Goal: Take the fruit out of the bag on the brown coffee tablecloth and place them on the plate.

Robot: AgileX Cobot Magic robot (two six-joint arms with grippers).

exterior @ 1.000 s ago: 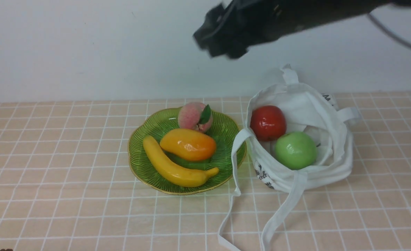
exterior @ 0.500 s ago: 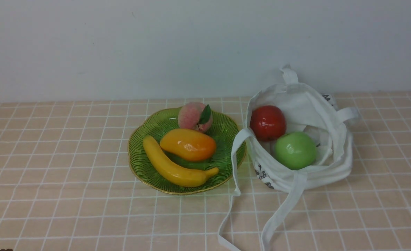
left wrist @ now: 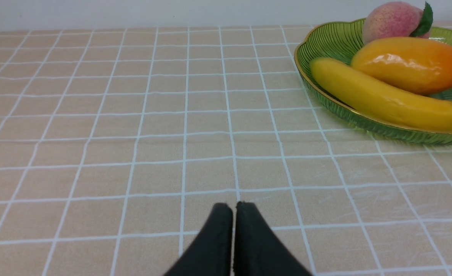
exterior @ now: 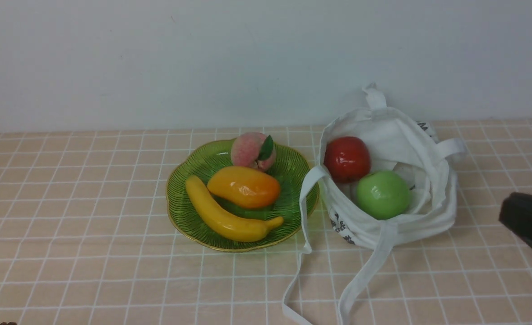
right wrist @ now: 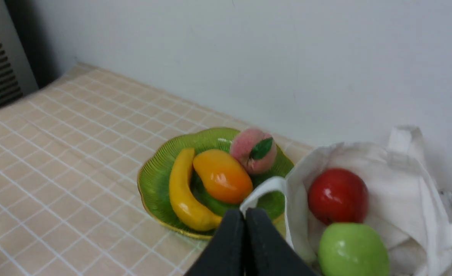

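Black casing of the right arm [exterior: 529, 223] now shows at the right edge of the front view, low and near the bag [exterior: 421, 140] without touching it. A second ago that arm was a dark blur high over the plate [exterior: 180, 198] and the bag, and half a second ago it was out of that view altogether. Nothing else has shifted: every fruit lies as it did before.

The right gripper [right wrist: 245, 214] has its two black fingers pressed together with nothing between them, and it hangs over the tablecloth to the right of the bag. The left gripper [left wrist: 233, 209] is likewise closed and empty, low over bare tablecloth [exterior: 90, 225] well to the left of the plate.

The glossy orange-yellow mango [exterior: 244, 187] lies on the green ribbed plate, between a yellow banana [exterior: 225, 216] and a pink peach [exterior: 249, 150] with a green leaf, touching both. The red apple [exterior: 347, 159] and the green apple [exterior: 382, 194] sit side by side inside the open white bag, touching each other, the red one farther back. Both are shiny, with bright highlights. The bag slumps just to the right of the plate, its rim folded outward, small black print on its near side, and its long flat straps [exterior: 365, 275] trail forward across the peach-tan checked cloth.
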